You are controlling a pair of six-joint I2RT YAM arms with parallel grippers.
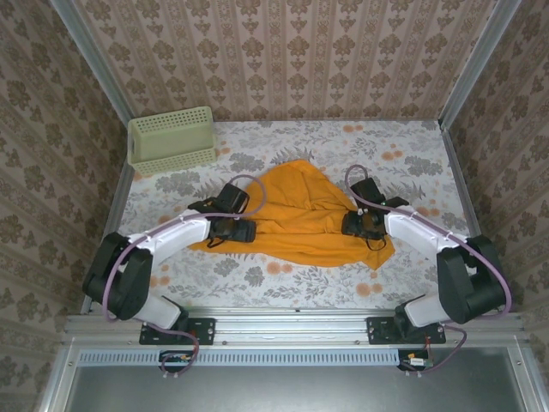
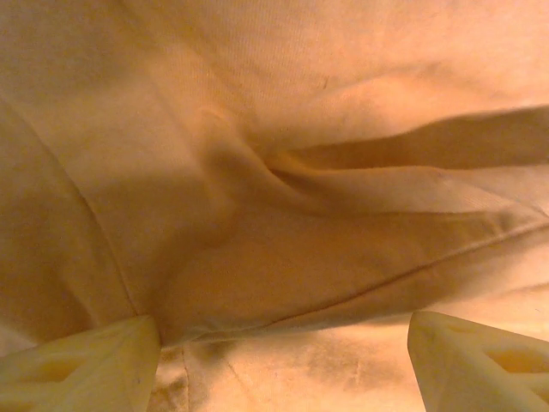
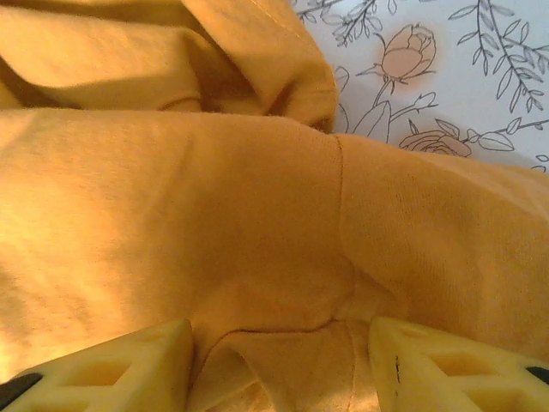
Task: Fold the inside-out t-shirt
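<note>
Basket [image 1: 171,140] overhead, t-shirt [image 3: 214,215] seam close-up, right gripper [image 3: 280,333] seemingly parted.

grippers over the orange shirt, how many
2. The left gripper is at the left edge of the t-shirt. The right gripper is on its right side. Both have their jaws apart over the cloth.

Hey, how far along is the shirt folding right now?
Done: no neat fold yet; the t-shirt lies as a rumpled heap on the table. In hand: the left gripper and right gripper sit at its opposite sides, jaws apart over the cloth. Left: spreading it flat and making every fold.
</note>
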